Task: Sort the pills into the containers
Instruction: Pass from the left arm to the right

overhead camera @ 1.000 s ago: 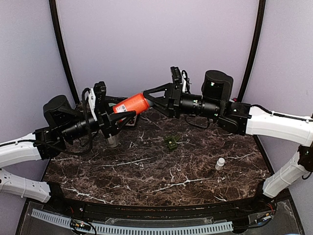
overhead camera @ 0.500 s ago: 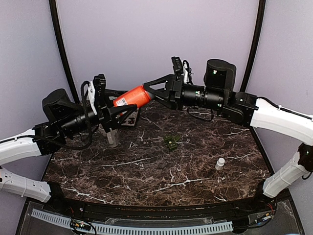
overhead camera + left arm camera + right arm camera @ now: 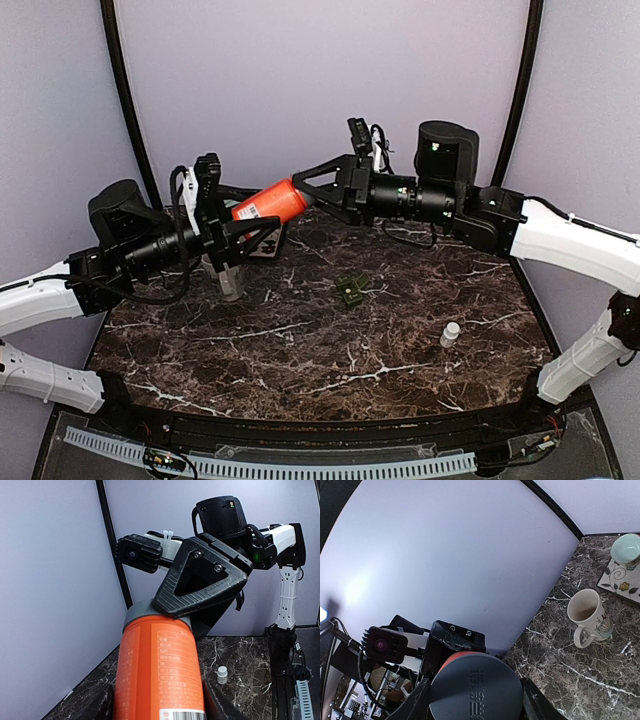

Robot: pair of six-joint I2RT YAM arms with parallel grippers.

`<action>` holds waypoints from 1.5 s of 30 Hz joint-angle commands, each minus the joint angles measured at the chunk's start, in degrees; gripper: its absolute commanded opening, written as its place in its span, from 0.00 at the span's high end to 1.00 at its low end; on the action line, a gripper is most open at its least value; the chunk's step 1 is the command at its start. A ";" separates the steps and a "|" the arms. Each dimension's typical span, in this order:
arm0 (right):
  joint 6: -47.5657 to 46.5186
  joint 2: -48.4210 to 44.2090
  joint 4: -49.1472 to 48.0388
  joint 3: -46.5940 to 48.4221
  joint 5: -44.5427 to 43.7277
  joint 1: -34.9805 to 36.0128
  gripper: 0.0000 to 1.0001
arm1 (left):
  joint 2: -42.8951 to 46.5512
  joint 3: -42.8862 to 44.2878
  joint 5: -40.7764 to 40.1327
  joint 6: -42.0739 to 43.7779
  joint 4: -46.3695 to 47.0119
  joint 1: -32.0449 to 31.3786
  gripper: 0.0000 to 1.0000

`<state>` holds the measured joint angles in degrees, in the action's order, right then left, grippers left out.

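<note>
Bottle (image 3: pixel 268 203) is midair over back-left of table (image 3: pixel 330 350). Left gripper (image 3: pixel 252 216) pinches its orange body, right gripper (image 3: pixel 306 192) clamps its grey cap (image 3: pixel 472 687). Mug (image 3: pixel 231 284) below.

Pill bottle (image 3: pixel 268 203): orange plastic, smooth, slight sheen, with a white paper-like printed label
Bottle cap (image 3: pixel 475 686): grey plastic, matt, raised lettering on the top face
Right gripper (image 3: pixel 300 190): black plastic, matt, jaws finely ridged
Counter (image 3: pixel 300 350): dark brown marble look, white veins, polished and glossy
Mug (image 3: pixel 587 614): cream ceramic, glazed, smooth
Cup (image 3: pixel 626 547): pale green ceramic look, glossy glaze
Coaster (image 3: pixel 622 582): white, smooth, flower print
Small bottle (image 3: pixel 451 333): white plastic, smooth
Arm shells (image 3: pixel 570 245): white plastic, glossy
Backdrop (image 3: pixel 320 80): lavender, matt, even
</note>
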<state>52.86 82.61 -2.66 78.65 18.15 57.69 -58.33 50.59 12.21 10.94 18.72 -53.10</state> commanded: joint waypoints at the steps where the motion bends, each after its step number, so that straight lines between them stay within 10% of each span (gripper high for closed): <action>1: -3.85 3.93 4.25 -0.36 2.20 2.00 0.46 | -1.20 2.63 10.18 0.08 0.19 -2.27 1.00; 45: -7.04 6.68 5.03 -1.18 12.20 4.62 0.42 | -2.35 6.11 18.37 -5.34 -2.39 2.02 1.00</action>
<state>48.53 84.36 2.96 79.07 21.04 58.02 -58.52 53.43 19.90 9.23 7.92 -49.58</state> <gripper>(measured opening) 0.593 0.541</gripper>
